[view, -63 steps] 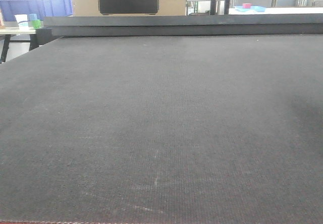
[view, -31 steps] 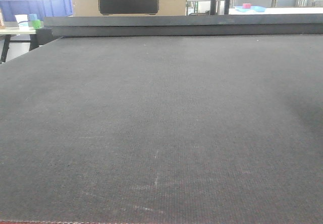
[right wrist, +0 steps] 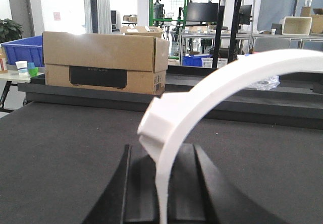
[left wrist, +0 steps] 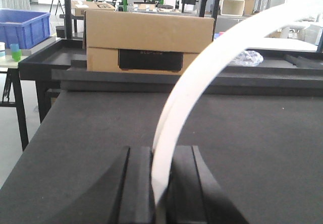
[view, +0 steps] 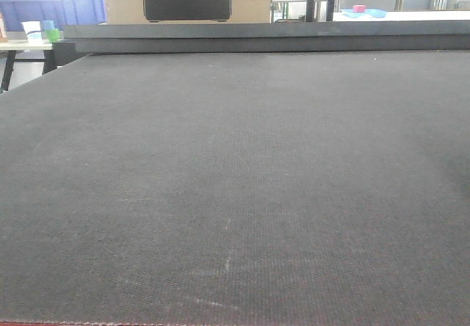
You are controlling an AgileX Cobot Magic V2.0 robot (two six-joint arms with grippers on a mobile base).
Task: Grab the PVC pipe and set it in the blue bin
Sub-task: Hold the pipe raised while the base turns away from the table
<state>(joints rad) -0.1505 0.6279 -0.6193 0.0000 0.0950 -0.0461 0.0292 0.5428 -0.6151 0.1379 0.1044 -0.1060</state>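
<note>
My left gripper (left wrist: 161, 152) is shut on a white PVC pipe strap (left wrist: 202, 77) that curves up and to the right from the jaws, above the dark mat. My right gripper (right wrist: 164, 151) is shut on a white PVC pipe strap (right wrist: 217, 85) with a flat tab near the jaws; it also arcs up and right. The blue bin (left wrist: 22, 27) stands far back left on a side table, and shows in the right wrist view (right wrist: 20, 50) and the front view (view: 51, 6). Neither gripper nor strap shows in the front view.
A dark felt mat (view: 235, 179) covers the table. A cardboard box (left wrist: 146, 42) stands on a black raised ledge (view: 264, 36) at the far edge. Small cups (view: 44, 31) sit on the side table near the bin.
</note>
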